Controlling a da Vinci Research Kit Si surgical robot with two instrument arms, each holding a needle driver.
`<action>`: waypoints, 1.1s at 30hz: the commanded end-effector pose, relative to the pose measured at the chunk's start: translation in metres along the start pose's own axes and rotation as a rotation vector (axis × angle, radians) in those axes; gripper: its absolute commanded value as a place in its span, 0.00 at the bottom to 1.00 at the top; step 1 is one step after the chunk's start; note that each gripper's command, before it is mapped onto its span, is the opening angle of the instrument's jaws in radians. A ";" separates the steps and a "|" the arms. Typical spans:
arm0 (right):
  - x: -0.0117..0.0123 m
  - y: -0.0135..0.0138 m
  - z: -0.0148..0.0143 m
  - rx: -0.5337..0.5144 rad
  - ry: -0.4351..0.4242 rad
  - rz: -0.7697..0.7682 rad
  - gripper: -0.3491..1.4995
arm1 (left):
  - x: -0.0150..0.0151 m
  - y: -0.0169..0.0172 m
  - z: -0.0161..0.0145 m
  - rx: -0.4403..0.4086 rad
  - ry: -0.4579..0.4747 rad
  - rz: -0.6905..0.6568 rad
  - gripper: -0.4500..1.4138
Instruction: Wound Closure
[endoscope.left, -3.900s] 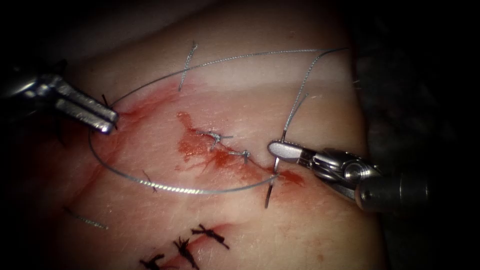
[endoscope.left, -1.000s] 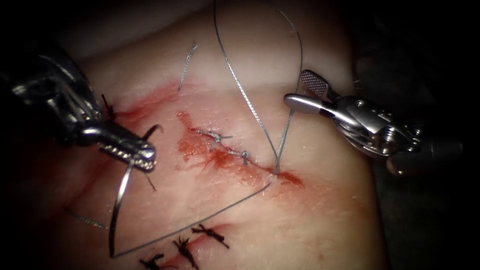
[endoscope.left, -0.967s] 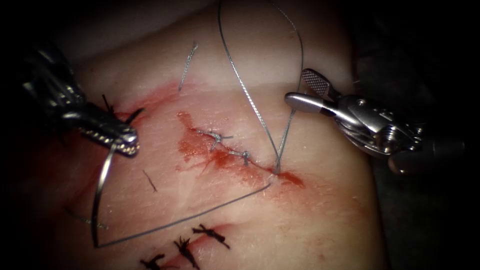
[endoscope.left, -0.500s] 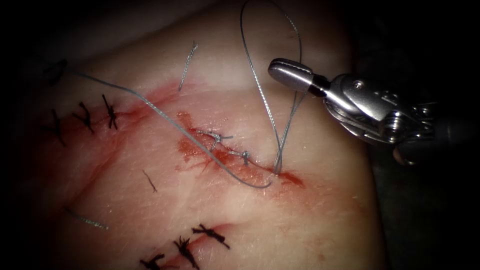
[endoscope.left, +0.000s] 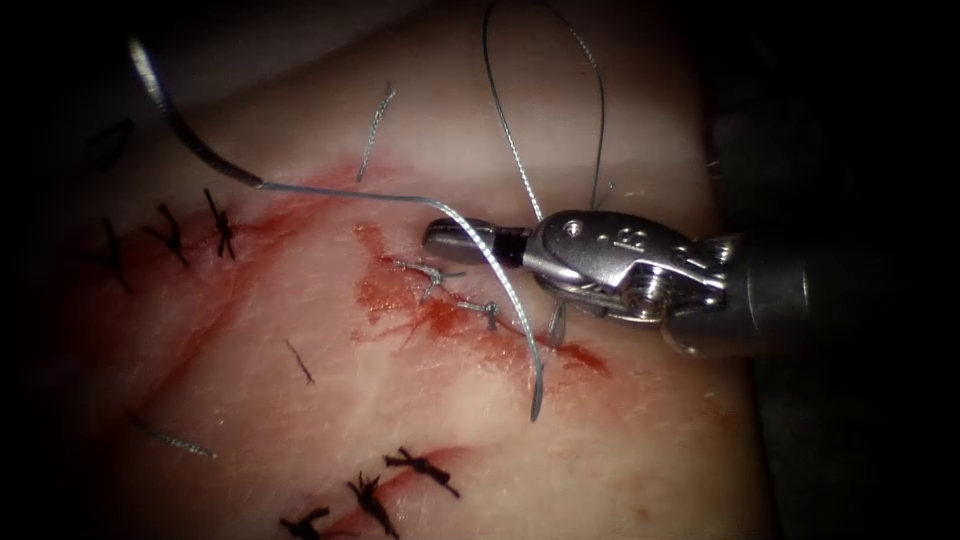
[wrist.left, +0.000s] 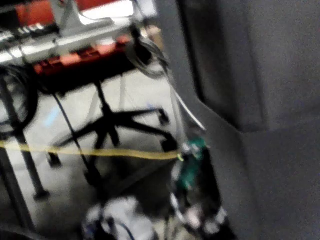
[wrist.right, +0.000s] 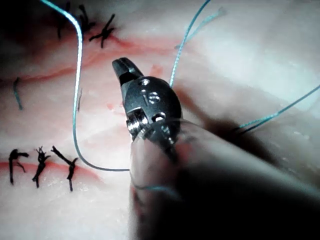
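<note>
Already two knots sit on the cut (endoscope.left: 470, 315); needle (endoscope.left: 175, 125) upper left, free of tissue; right gripper (endoscope.left: 440, 238) looks closed, its hold unclear.

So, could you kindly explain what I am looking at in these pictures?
This is a surgical practice robot that stitches a cut in pork, the tissue. The endoscope view looks down on the cut. The right wrist view looks along the right arm at the same spot, and the left wrist view shows the room, with a chair. The right tool comes in from the right, jaws shut. The thread crosses over it, but I cannot tell whether it grips the thread. The curved needle is left of the cut, out of the tissue. What holds it is lost in the dark.
</note>
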 end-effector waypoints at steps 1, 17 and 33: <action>-0.0018 -0.0003 0.0010 0.058 -0.041 0.004 0.00 | 0.0003 -0.0006 0.0002 0.001 0.006 0.030 0.00; -0.0084 -0.0164 0.0008 0.526 -0.407 0.444 0.00 | 0.0079 -0.0066 -0.0104 0.631 0.072 1.033 0.00; -0.0122 -0.0180 -0.0057 0.441 -0.711 0.604 0.00 | 0.0167 0.0059 -0.0222 1.248 -0.007 1.407 0.00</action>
